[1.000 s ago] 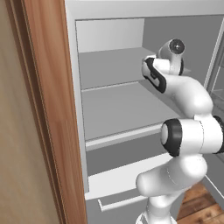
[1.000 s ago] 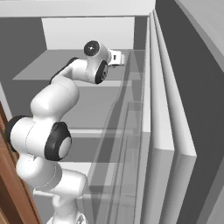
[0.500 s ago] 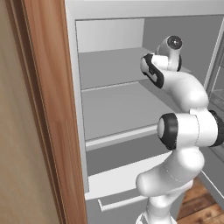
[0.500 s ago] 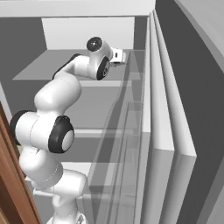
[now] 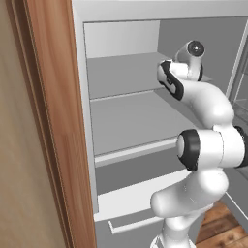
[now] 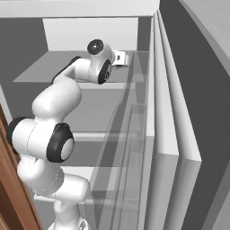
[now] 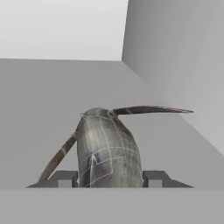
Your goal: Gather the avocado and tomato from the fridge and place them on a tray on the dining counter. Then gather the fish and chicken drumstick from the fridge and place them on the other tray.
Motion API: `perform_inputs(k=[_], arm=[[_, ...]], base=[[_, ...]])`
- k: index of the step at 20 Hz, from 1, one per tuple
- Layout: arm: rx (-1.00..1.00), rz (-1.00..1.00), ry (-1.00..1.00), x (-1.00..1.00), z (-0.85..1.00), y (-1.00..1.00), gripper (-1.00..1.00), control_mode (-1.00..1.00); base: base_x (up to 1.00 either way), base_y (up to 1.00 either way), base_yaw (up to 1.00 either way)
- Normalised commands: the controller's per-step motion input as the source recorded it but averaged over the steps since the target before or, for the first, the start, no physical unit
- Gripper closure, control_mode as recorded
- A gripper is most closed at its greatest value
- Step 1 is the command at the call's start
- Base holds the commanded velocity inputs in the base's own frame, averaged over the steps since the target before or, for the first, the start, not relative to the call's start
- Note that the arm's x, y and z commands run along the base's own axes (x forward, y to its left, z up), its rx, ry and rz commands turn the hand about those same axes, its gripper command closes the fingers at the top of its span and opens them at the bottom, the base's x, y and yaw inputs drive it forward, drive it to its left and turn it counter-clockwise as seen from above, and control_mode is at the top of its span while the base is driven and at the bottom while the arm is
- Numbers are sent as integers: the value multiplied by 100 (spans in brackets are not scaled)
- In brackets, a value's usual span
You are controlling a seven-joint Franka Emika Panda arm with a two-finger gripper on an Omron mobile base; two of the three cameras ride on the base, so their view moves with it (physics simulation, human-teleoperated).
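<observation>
Grey shelves are filling the open fridge [image 5: 126, 121] you are facing, with a wood panel [image 5: 53, 121] standing along its left side and its door [image 6: 179, 112] swung open on the right. Your white arm [image 5: 203, 145] is reaching up and into the upper shelf [image 6: 54, 67], toward the back right corner. Through the hand camera you are looking at the fish [image 7: 109, 151], dark grey with thin fins spreading left and right, lying on that shelf close to the side wall. Your tool [image 7: 109, 178] is sitting partly closed, one finger [image 7: 65, 178] on each flank of the fish and touching it, so you are gripping it.
</observation>
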Motion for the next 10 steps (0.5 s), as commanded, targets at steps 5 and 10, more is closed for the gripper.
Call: perform_inputs(k=[5, 10], arm=[[1, -1, -23, -67, 0, 4, 100, -100], [0, 0, -15, -70, 11, 35, 100, -100]], base=[[0, 0, 0], [0, 0, 0]])
